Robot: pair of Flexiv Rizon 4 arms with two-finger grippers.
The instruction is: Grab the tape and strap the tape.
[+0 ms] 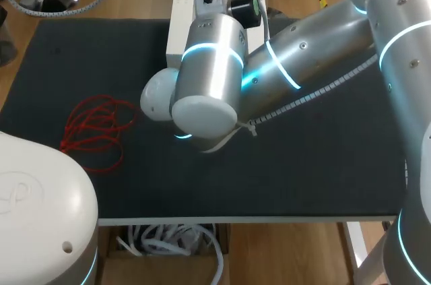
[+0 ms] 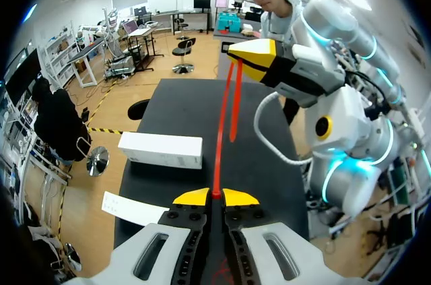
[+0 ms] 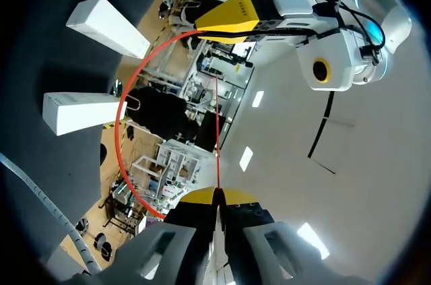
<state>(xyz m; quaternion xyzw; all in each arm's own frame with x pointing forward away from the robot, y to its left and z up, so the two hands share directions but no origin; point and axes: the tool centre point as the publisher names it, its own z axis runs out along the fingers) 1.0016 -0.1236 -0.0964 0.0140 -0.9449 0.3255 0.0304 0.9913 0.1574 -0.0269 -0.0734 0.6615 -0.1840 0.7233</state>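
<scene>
Head view: red tape (image 1: 94, 130), white box (image 1: 180, 29) on black mat (image 1: 303, 164).

The desk (image 1: 323, 164) has a dark, matt, faintly grainy top, and the white box (image 1: 180, 29) on it looks like smooth matt card. The right arm (image 1: 303, 56) is brushed silvery metal with a glossy white plastic cap (image 1: 202, 116). The red tape (image 2: 222, 130) looks thin and smooth; the left claw (image 2: 215, 196) and right claw (image 3: 217, 194) have yellow plastic tips.

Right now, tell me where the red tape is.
In the left wrist view the red tape stretches from the left jaws to the right jaws, above the black mat near the white box; the head view shows red loops at the mat's left.
</scene>
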